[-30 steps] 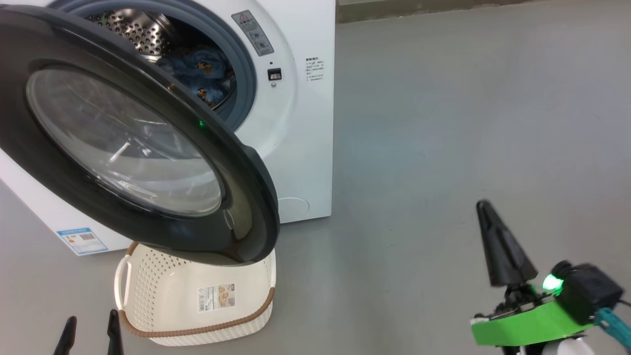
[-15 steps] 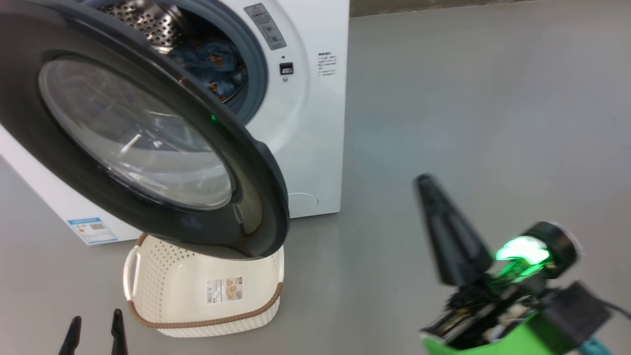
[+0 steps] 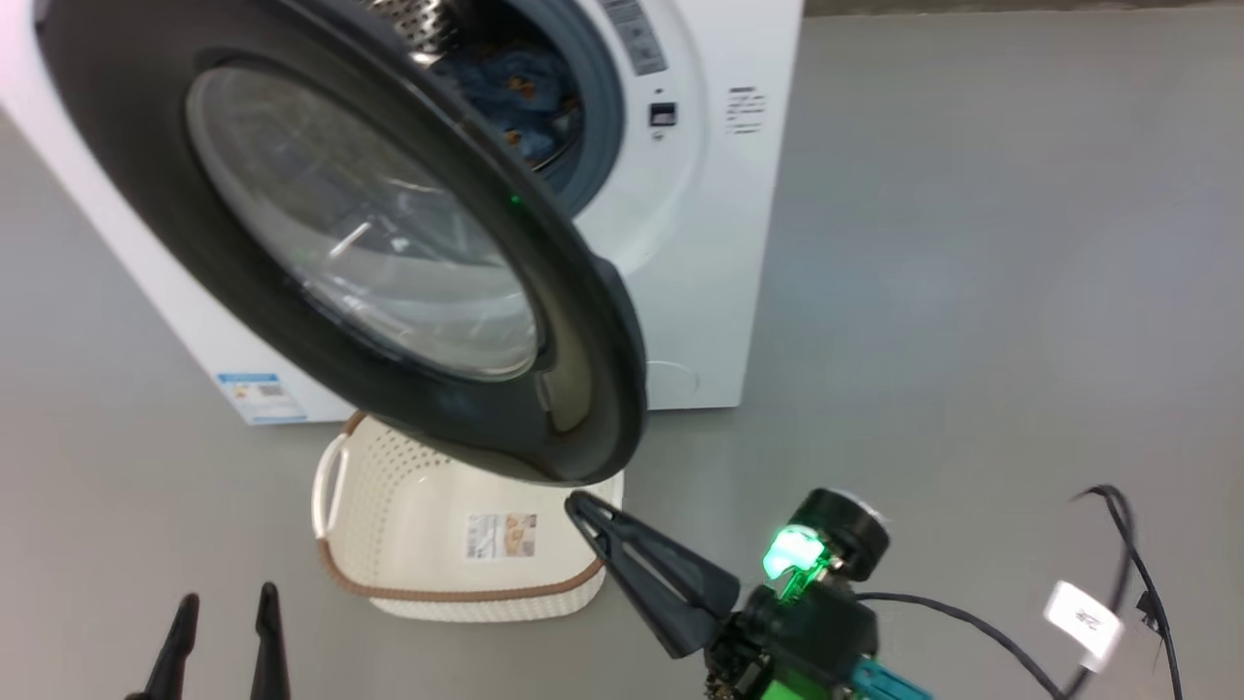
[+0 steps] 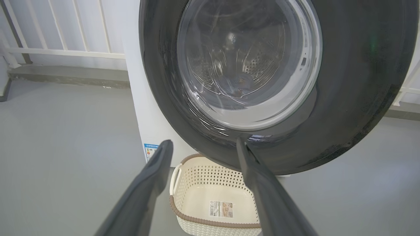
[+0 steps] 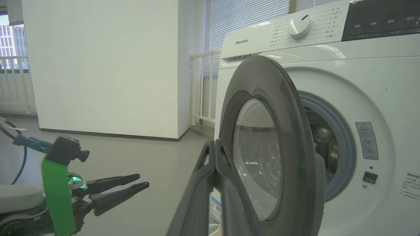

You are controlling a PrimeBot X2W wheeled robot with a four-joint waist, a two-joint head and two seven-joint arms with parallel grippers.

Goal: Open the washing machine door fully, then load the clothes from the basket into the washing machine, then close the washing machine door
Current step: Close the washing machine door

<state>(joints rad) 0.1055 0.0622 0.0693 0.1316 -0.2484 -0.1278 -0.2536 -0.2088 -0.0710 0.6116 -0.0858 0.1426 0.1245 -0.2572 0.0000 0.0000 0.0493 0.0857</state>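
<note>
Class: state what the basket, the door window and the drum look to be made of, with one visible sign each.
Basket: likely matte cream plastic, moulded holes. Door window: probably clear glass, glossy reflections. Drum: apparently shiny steel, punched holes.

A bare, lab-like test room rather than a home laundry. A Hisense washing machine (image 5: 361, 82) stands alone on a smooth grey floor (image 3: 972, 243). Around it are a plain white wall (image 5: 98, 65), slatted window blinds (image 5: 242, 19) and a white railing (image 4: 65, 52).

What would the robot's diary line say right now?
door open | clothes in washing machine | basket empty | left gripper open | right gripper shut
</note>
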